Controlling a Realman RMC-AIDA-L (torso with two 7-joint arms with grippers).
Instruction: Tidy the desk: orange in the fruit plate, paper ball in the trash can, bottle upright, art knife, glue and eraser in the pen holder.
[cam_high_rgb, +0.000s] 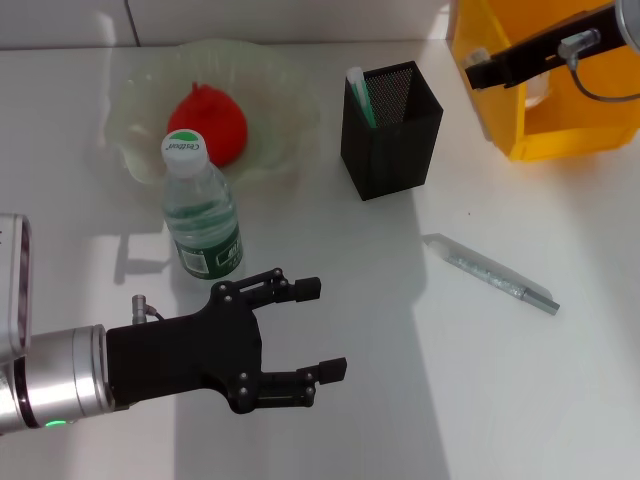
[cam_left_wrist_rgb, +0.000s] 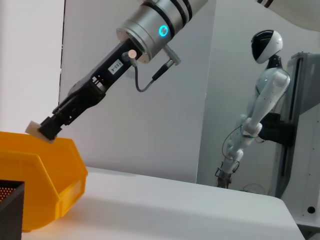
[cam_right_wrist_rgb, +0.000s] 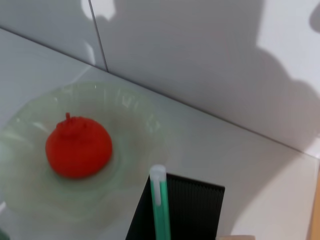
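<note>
Head view: orange (cam_high_rgb: 208, 122) seated in fruit plate (cam_high_rgb: 275, 80); bottle (cam_high_rgb: 200, 208) upright; left gripper (cam_high_rgb: 325, 328) released, clear of it.
Left wrist view: right gripper (cam_left_wrist_rgb: 44, 131) clenched on pale block, poised above trash can (cam_left_wrist_rgb: 50, 165).
Right wrist view: green stick (cam_right_wrist_rgb: 160, 205) in pen holder (cam_right_wrist_rgb: 192, 210).

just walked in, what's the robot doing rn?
Desk tidy, mid-run. The right gripper is over the yellow trash can, pinching a small whitish piece. The left gripper hovers open and empty near the bottle, which stands upright. The orange sits in the fruit plate. A green-and-white stick is in the pen holder. A slim clear stick lies on the desk, not yet put away.
</note>
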